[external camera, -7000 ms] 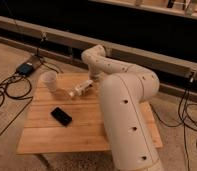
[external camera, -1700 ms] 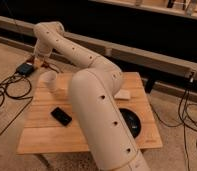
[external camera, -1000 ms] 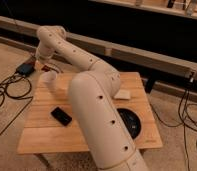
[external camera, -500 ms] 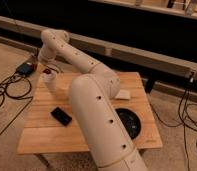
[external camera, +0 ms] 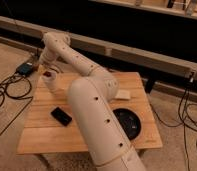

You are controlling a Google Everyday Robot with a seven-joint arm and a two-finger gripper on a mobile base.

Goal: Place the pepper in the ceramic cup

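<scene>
Reaching across the slatted wooden desk (external camera: 92,131), the robot's white arm (external camera: 92,115) brings its hand (external camera: 46,69) just beside the rim of the plain white ceramic cup (external camera: 51,81) at the far left corner, probably so a release drops straight in. A red spot at the cup's mouth looks like the small red-orange chili pepper (external camera: 48,74), apparently already in the cup.

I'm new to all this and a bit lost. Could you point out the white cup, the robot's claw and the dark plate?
ceramic cup (external camera: 51,83): camera view, on its white side wall.
claw (external camera: 45,66): camera view, at its tip just above the cup.
dark plate (external camera: 133,125): camera view, on its bare right part.
</scene>
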